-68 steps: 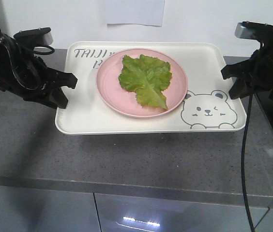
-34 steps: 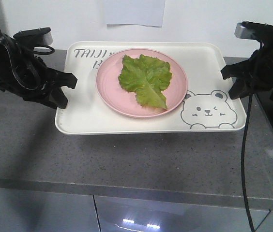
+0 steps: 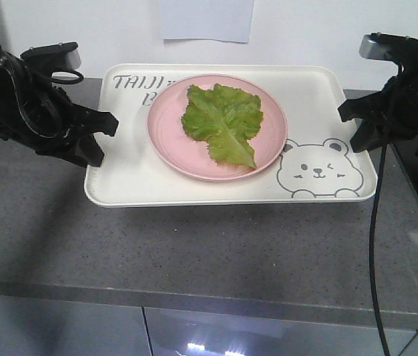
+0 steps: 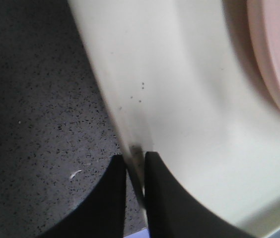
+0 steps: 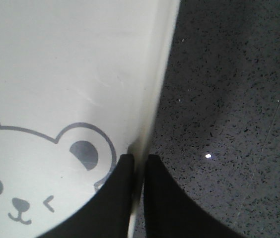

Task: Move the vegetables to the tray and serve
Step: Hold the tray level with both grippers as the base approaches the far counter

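I have the large cream-white rectangular plastic tray [image 3: 131, 174] pinched by its two short ends: left gripper [image 4: 135, 163] and right gripper [image 5: 140, 166] each clamp the rim. Its long axis spans between them; the crinkled green lettuce leaf [image 3: 222, 121] rides centred on the round pink plate [image 3: 166, 132].

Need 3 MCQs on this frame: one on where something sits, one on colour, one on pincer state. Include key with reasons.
1. Where does the lettuce leaf lie?
A. on the pink plate
B. on the bare tray
C. on the counter

2. What colour is the bear drawing?
A. pink
B. grey
C. green

3. What are the two pincers doing?
A. both open, away from the tray
B. one holds the leaf
C. each shut on a tray rim

Key: 1 A, the front view shows the leaf inside the plate. 2 B, grey outline on cream. 3 C, left pincer and right pincer each clamp a rim in the wrist views.
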### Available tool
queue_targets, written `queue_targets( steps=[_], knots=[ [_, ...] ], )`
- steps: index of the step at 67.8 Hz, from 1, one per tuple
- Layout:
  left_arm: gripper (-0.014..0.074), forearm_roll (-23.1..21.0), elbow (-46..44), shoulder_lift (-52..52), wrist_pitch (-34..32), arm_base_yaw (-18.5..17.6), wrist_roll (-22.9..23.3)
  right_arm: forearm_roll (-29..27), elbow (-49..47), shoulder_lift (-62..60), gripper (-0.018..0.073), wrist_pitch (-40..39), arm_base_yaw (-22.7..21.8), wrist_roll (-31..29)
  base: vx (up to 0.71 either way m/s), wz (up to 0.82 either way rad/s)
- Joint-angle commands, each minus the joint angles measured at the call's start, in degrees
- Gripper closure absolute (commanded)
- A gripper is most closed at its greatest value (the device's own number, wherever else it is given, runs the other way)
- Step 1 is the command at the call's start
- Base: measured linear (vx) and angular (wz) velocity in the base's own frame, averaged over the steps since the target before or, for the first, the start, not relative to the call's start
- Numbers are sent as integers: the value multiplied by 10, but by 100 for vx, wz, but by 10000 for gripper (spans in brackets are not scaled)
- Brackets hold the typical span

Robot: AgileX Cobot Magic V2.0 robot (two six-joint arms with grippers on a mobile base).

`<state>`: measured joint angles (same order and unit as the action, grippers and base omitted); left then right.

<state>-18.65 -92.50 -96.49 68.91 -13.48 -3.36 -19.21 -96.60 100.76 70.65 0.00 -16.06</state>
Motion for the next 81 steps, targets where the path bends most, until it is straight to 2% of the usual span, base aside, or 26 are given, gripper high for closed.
queue_targets(
  steps=[1, 81],
  knots=[
    [602, -117, -22, 28, -32, -22, -24, -115, -19, -33, 565, -4, 16, -18, 4, 2],
    [602, -117, -22, 28, -32, -22, -24, -115, -19, -33, 565, -4, 16, -18, 5, -1]
  ],
)
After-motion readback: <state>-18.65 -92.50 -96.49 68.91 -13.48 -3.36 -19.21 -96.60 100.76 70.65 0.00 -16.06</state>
